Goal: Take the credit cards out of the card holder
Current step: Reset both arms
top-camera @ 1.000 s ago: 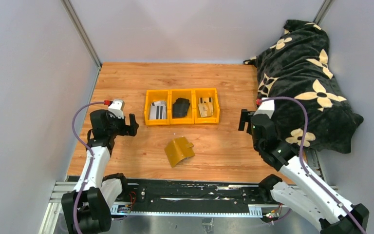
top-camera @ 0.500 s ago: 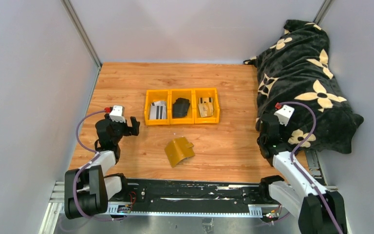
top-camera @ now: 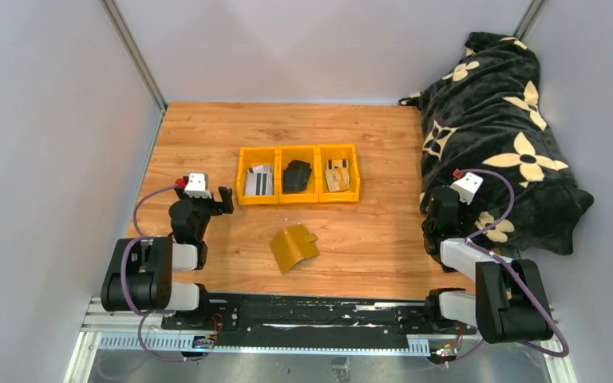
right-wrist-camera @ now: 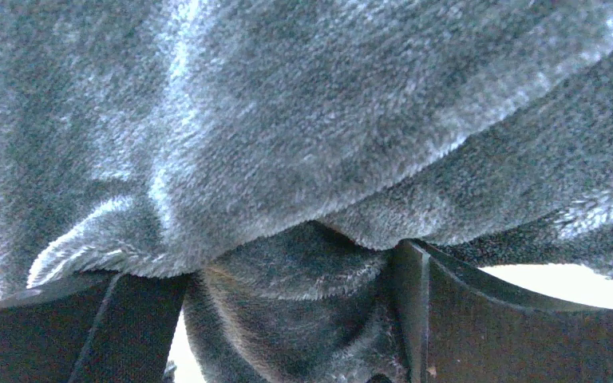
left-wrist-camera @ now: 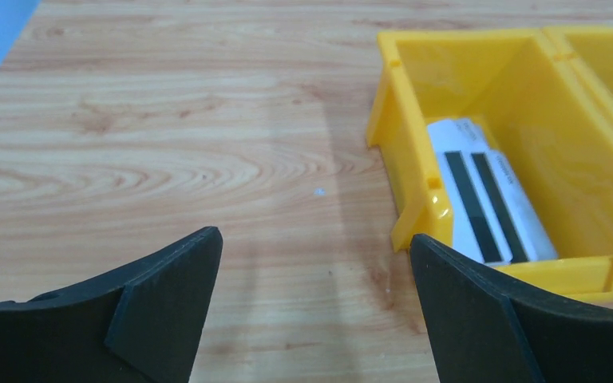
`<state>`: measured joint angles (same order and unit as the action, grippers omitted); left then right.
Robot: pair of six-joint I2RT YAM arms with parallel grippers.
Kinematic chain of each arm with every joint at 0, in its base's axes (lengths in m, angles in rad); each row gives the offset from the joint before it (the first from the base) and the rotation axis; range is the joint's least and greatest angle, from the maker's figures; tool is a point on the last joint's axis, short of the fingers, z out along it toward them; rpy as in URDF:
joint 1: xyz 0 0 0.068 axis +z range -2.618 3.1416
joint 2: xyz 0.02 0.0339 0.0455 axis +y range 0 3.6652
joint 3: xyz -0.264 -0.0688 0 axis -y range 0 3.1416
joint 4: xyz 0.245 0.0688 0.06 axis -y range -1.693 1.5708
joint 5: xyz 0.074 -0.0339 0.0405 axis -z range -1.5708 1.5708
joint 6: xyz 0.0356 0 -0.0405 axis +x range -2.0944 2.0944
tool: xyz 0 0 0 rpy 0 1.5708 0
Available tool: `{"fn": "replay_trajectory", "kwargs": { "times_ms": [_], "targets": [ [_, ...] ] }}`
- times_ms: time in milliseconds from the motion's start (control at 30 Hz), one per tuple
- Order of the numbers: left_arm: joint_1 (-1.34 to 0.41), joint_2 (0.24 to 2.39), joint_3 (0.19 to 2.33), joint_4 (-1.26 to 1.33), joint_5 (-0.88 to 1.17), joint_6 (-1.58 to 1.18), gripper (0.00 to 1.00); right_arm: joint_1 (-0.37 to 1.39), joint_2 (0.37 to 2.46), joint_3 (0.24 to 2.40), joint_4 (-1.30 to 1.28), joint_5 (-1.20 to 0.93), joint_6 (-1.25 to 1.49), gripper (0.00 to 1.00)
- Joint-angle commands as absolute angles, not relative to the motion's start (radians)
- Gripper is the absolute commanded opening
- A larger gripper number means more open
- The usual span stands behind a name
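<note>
mustard card holder [top-camera: 294, 247] lies on the wooden table [top-camera: 367, 132], near but apart from three yellow bins [top-camera: 298, 199] behind it

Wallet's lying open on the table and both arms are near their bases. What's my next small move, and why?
Probably just park: the card holder shows no card, striped cards and tan cards sit in the outer bins, and the left gripper and right gripper are open, holding nothing.
</note>
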<state>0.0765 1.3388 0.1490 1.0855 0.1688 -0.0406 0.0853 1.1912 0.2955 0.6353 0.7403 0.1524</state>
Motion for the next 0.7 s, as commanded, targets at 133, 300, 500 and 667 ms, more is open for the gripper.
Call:
{"fn": "replay_trajectory", "kwargs": {
  "times_ms": [133,300,500,667],
  "targets": [
    [0.038,1.386,0.158,1.17,0.007,-0.018,1.0,0.025,1.264,0.263,0.779,0.529,0.113,0.91],
    [0.036,1.376,0.164,1.141,0.01,-0.012,1.0,0.025,1.247,0.151,0.995,0.344,0.014,0.91],
    [0.036,1.37,0.164,1.132,0.013,-0.011,1.0,0.026,1.35,0.211,0.964,0.301,-0.008,0.93],
    [0.035,1.371,0.164,1.134,0.015,-0.011,1.0,0.06,1.389,0.231,0.974,0.347,-0.039,0.96]
  ]
}}
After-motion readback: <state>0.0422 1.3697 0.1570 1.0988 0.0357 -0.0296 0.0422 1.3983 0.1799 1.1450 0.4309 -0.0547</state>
